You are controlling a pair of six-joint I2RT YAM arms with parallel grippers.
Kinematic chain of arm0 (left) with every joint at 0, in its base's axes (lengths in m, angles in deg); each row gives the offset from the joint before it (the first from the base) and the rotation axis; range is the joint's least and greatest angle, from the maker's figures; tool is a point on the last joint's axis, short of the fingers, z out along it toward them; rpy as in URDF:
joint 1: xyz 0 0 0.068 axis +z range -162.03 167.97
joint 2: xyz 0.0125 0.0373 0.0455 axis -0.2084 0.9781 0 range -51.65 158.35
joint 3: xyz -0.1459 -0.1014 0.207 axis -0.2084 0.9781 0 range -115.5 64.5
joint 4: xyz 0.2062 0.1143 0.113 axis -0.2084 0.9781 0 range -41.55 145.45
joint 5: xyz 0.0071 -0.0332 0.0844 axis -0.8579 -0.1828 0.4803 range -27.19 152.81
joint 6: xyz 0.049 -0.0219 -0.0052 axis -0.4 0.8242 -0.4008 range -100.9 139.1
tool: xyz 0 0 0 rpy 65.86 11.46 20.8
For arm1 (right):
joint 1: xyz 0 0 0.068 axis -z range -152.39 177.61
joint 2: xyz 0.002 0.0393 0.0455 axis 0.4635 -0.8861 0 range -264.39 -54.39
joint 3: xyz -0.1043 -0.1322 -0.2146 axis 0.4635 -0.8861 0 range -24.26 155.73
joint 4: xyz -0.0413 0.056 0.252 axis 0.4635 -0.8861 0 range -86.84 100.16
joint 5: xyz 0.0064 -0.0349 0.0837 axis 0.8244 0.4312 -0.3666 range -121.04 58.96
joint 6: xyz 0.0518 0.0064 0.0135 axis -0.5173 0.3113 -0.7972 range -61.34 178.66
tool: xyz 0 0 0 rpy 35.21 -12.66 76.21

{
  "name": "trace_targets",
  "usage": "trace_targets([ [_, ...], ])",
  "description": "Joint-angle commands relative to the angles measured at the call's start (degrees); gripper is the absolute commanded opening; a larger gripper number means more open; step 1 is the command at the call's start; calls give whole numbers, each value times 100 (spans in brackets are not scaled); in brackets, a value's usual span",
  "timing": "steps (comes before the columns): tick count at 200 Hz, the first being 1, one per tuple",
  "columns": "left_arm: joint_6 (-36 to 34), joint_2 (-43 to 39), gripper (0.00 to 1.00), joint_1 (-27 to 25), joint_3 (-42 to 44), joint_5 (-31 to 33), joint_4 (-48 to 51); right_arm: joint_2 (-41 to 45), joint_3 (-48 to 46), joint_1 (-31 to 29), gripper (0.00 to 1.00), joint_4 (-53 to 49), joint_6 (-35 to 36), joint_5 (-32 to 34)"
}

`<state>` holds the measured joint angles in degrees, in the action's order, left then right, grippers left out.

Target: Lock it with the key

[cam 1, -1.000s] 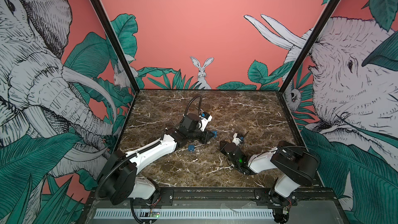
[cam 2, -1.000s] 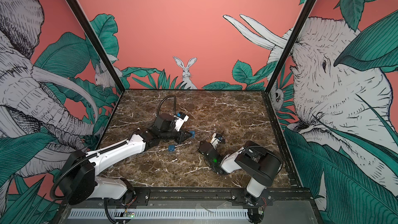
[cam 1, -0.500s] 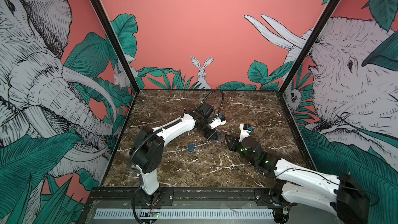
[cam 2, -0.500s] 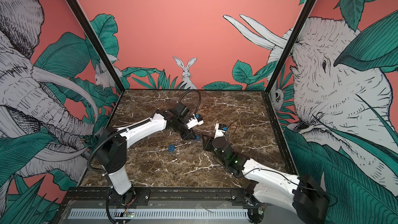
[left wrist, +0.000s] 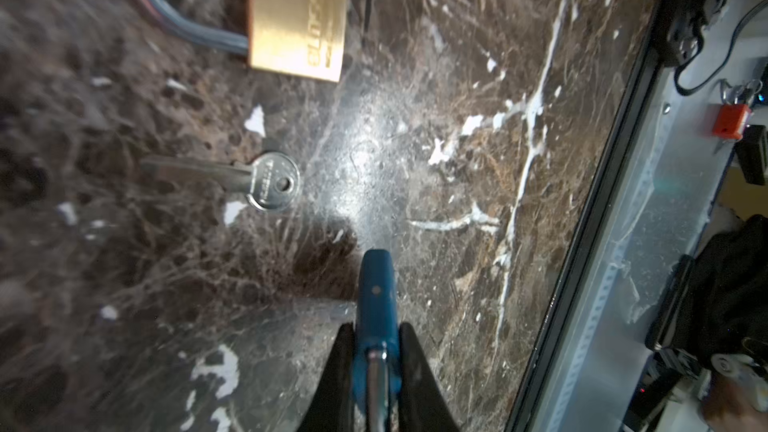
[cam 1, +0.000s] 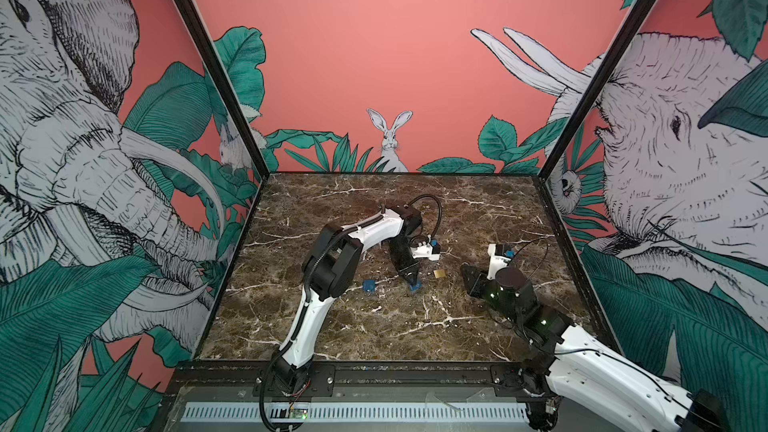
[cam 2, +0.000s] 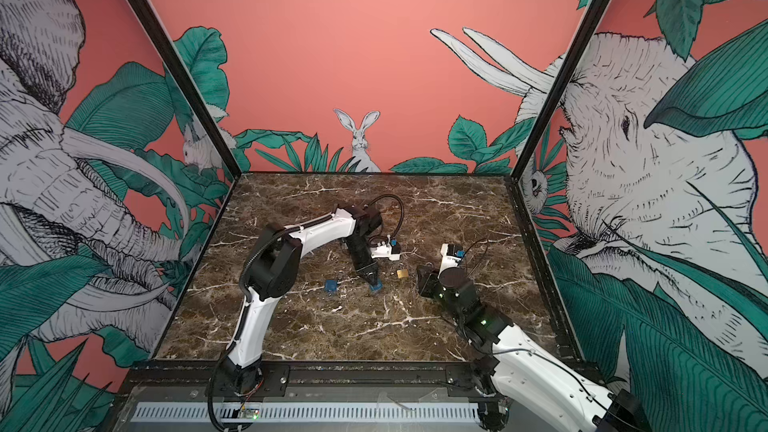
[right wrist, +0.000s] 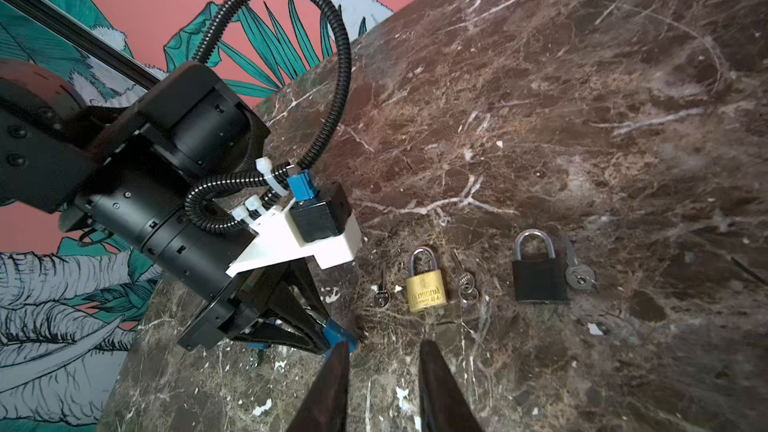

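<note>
Brass padlock (right wrist: pixel 426 284) one, black padlock (right wrist: pixel 539 274) one, both flat.

On the brown marble surface (cam 1: pixel 374 326), the left pincer (cam 1: pixel 410 279) points down at frame centre with a blue piece (cam 1: pixel 414 286) at its tips, a second blue piece (cam 1: pixel 368 285) to its left, a brass padlock (cam 1: pixel 439 273) just right, and the right pincer (cam 1: pixel 466 272) farther right.
</note>
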<state>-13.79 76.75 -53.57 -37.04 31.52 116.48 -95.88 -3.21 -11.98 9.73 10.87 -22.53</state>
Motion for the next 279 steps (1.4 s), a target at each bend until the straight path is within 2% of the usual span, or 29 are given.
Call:
trace_targets([
  [1, -377, -85, 0, 32, -270, -231, 630, -20, -100, 49, 29, 209, -19, -135],
  [25, -408, 52, 0, 41, -433, -126, 696, -167, -128, 48, 30, 391, -68, -258],
  [46, -406, 198, 21, 41, -601, 113, 716, -266, -107, 53, 32, 448, -73, -330],
  [62, -423, 357, 29, 58, -768, 271, 781, -280, -102, 54, 33, 482, -86, -354],
  [100, -404, 659, 33, 102, -1222, 581, 819, -269, -77, 63, 34, 482, -81, -283],
  [105, -328, 662, 33, 270, -1268, 693, 730, -258, -76, 56, 34, 475, -75, -290],
  [139, 101, 326, 33, 520, -1343, 1454, -81, -205, 33, 57, 34, 325, 39, -277],
  [162, 470, -307, 34, 646, -907, 2112, -1302, -229, 219, 56, 34, 136, 178, -289],
  [181, 352, -825, 45, 673, -533, 1996, -1860, -313, 413, 52, 36, -78, 289, -311],
  [191, 125, -916, 42, 674, -589, 1595, -1752, -312, 452, 56, 35, -115, 328, -342],
  [193, 85, -916, 31, 678, -613, 1486, -1691, -308, 450, 52, 35, -115, 337, -342],
  [196, -23, -902, 10, 684, -714, 1302, -1551, -307, 440, 50, 33, -88, 345, -338],
  [199, -114, -866, 0, 682, -843, 1146, -1416, -318, 415, 56, 31, -33, 342, -366],
  [210, 21, -797, 0, 735, -1137, 932, -1239, -373, 438, 59, 28, -28, 371, -357],
  [224, 111, -957, 0, 790, -899, 440, -1605, -383, 478, 59, 27, -105, 361, -324],
  [246, 495, -1260, 0, 828, -587, 354, -2144, -195, 415, 57, 28, -27, 334, -278],
  [267, 1315, -1723, 0, 858, -172, 746, -2830, -302, 750, 57, 35, -462, 555, -393],
  [279, 1916, -2177, 0, 849, 411, 1123, -3458, -525, 1116, 41, 39, -929, 697, -466],
])
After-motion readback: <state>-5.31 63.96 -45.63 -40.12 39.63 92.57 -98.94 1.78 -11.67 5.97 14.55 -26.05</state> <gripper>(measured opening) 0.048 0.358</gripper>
